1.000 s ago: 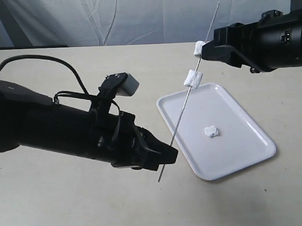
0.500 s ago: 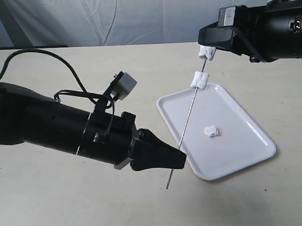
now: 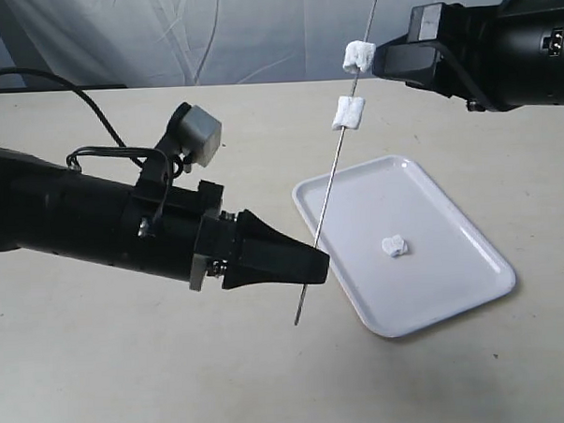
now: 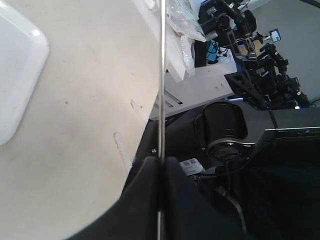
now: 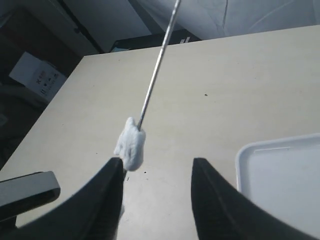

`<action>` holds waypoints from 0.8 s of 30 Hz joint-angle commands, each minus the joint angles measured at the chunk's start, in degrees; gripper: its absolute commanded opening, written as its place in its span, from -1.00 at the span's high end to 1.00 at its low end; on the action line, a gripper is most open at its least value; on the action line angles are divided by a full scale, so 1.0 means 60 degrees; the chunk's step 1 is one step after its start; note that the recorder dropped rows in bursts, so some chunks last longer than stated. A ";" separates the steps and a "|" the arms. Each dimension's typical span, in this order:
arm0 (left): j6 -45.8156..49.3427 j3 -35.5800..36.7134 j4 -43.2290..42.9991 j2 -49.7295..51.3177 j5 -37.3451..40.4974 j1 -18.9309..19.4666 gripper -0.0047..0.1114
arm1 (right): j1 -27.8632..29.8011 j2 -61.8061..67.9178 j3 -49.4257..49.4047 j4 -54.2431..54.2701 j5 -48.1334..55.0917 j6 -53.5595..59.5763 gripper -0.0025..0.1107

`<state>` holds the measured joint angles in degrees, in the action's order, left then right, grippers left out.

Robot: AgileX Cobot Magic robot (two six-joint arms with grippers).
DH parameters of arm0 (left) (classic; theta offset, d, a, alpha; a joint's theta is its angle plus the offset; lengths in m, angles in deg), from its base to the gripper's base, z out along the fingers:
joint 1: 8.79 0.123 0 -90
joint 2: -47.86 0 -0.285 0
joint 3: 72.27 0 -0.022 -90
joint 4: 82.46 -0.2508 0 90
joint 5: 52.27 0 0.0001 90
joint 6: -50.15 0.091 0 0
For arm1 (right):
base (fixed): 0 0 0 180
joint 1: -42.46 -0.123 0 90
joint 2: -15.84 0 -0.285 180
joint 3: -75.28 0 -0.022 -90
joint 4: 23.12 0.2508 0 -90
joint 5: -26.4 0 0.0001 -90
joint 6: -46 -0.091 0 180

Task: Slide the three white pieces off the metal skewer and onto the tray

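My left gripper [image 3: 314,266] is shut on the metal skewer [image 3: 330,186] near its lower end and holds it steeply tilted above the table. Two white pieces sit high on the rod, the upper one [image 3: 359,55] and the lower one [image 3: 349,113]. A third white piece [image 3: 393,246] lies on the tray [image 3: 431,205]. My right gripper [image 3: 380,65] is open beside the upper piece. In the right wrist view that piece [image 5: 131,145] touches one finger [image 5: 111,190], outside the gap. In the left wrist view the skewer [image 4: 161,75] runs up from between the shut jaws.
The tray lies on the beige table [image 3: 130,368], right of the skewer, and its corner [image 4: 15,75] shows in the left wrist view. Grey cloth [image 3: 209,37] hangs behind the table. The left arm's cable [image 3: 100,116] loops over the table at left.
The left gripper has lifted the skewer and swung it left, so both threaded pieces rose. The upper piece now sits beside the right gripper's tip instead of under it.
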<state>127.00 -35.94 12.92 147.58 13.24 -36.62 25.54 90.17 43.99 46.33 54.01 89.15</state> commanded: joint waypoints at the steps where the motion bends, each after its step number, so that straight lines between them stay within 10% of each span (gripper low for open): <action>1: 0.0051 -0.0039 0.0016 0.0002 0.0378 0.0041 0.92 | 0.0050 0.0002 0.0029 0.0284 0.0030 0.0173 0.22; 10: 0.0013 -0.0039 -0.0199 0.0019 0.0403 0.0041 0.92 | 0.0050 0.0002 0.0029 0.0573 0.0266 0.0402 0.23; 16: 0.0013 -0.0039 -0.0233 0.0019 0.0435 0.0021 0.92 | 0.0050 0.0002 0.0029 0.0797 0.0266 0.0567 0.60; 24: 0.0103 -0.0039 -0.0122 0.0359 0.0212 -0.0450 0.92 | 0.0050 0.0002 0.0029 0.0953 0.0405 0.0611 0.45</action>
<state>127.10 -35.94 11.41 148.40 14.96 -38.81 25.54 90.17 43.99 51.43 55.59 92.08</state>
